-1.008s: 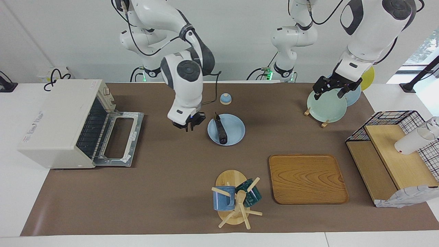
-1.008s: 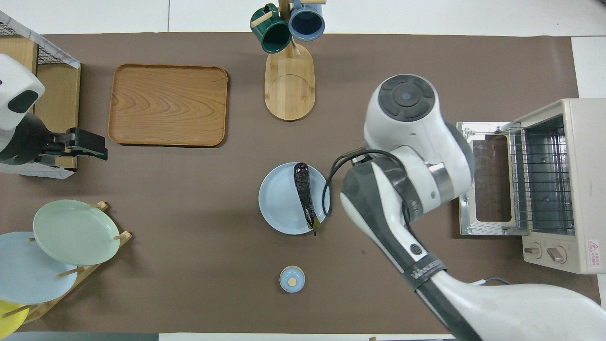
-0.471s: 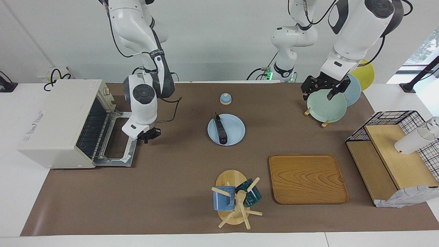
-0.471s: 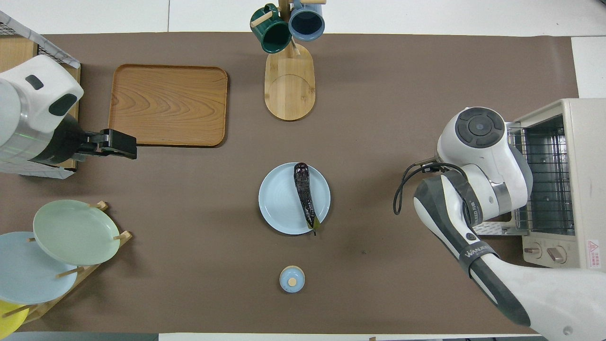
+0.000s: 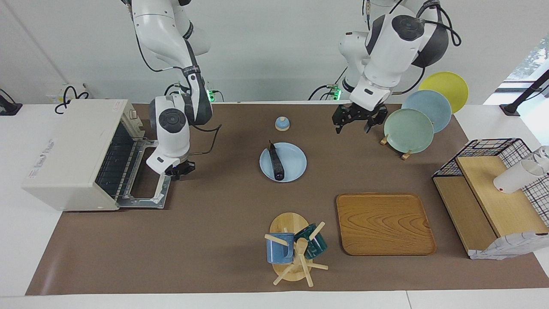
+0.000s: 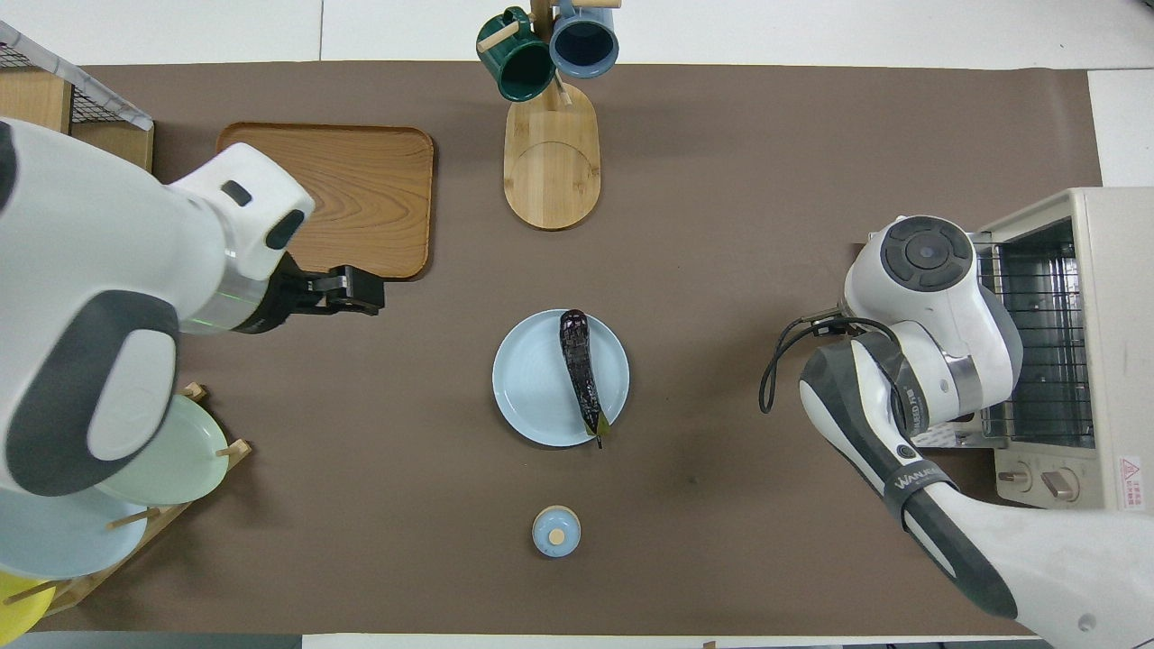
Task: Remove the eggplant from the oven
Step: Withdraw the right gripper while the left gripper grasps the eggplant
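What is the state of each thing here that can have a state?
oven: door open and folded flat, rack bare.
eggplant: lying on the blue plate.
right end effector: over the oven door's edge, holding nothing.
left end effector: raised over the mat, holding nothing.
mugs: hung on their stand.

Bright, even light falls from above; soft shadows pool just beside the wooden tray [image 5: 384, 223] on my counter [image 5: 214, 240]. My left arm nearest the overhead camera looks blurred.
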